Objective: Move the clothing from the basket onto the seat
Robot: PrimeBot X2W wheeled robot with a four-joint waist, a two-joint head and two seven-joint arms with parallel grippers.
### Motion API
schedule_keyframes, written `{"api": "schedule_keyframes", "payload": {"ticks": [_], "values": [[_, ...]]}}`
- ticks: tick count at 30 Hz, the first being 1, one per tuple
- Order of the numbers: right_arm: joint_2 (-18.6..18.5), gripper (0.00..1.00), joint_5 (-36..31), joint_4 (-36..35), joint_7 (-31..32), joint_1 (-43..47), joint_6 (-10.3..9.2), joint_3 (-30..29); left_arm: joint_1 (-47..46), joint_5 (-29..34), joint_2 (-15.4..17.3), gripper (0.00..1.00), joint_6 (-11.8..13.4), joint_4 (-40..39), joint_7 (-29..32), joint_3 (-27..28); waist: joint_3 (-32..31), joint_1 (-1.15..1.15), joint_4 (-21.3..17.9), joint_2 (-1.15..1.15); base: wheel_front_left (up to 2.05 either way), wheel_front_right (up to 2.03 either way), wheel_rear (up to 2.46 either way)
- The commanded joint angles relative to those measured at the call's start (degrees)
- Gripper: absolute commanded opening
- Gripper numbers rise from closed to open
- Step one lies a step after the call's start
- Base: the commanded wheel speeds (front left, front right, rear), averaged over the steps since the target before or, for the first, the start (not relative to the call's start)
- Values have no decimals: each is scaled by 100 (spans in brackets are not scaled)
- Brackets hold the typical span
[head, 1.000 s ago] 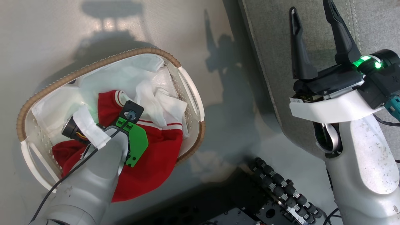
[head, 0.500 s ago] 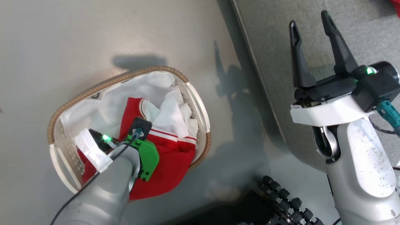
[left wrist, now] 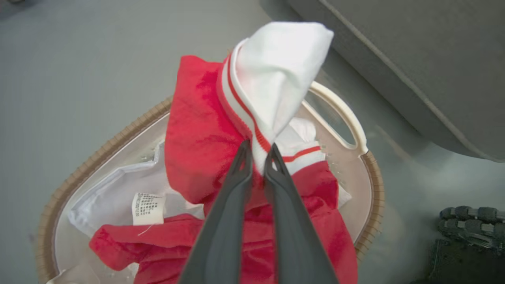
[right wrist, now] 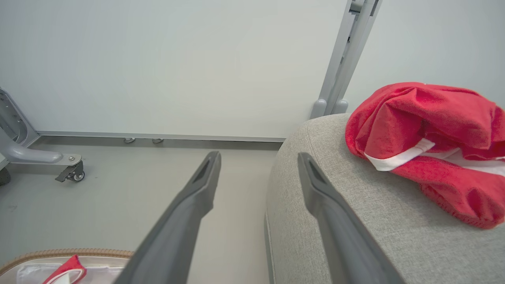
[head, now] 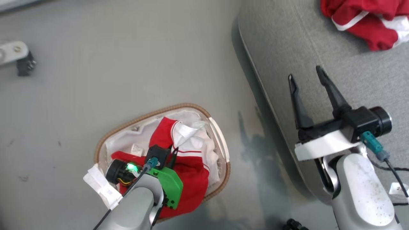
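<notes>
Clothing is split: one red garment [left wrist: 197,130] hangs from your left hand [left wrist: 258,150], clenched on its striped collar, its lower part in the basket [left wrist: 118,136]. The other garment [head: 361,22] lies on the seat [head: 281,48]. Your right hand [head: 304,72] is spread wide, empty, at the seat's edge.

Pale grey floor [head: 127,64], smooth and faintly glossy, spreading out to the left of the grey sofa [head: 287,48]. Soft shadow [head: 255,150] on the floor along the sofa's edge (diffuse, no hard outline). Beyond the sofa, a plain off-white wall [right wrist: 177,59], meeting the floor at a thin metal strip [right wrist: 197,137]. Just behind the sofa's rounded corner, a light grey metal post [right wrist: 347,51] rising up the wall. Well left of the sofa, a grey metal leg [right wrist: 39,156] on a small caster [right wrist: 75,175]. Even, flat light throughout.
</notes>
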Motion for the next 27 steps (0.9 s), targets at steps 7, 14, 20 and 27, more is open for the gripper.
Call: {"api": "schedule_keyframes", "payload": {"ticks": [7,14,20,27], "values": [[-24,100,-123,212,-12,527,-8,110,404,10,165,0,16,-902,-27,154,-1875,0,699,0,0,0,0],[-22,100,-143,340,-12,943,-8,310,527,94,511,0,-13,-1771,-28,270,-2691,0,796,0,0,0,0],[-23,100,-87,402,-12,1110,-8,477,144,148,819,0,-36,-2423,131,295,-3002,0,837,0,0,0,0],[-24,100,-114,491,-12,968,-8,764,-570,303,1278,0,-141,-3089,622,321,-3126,0,853,0,0,0,0]]}}
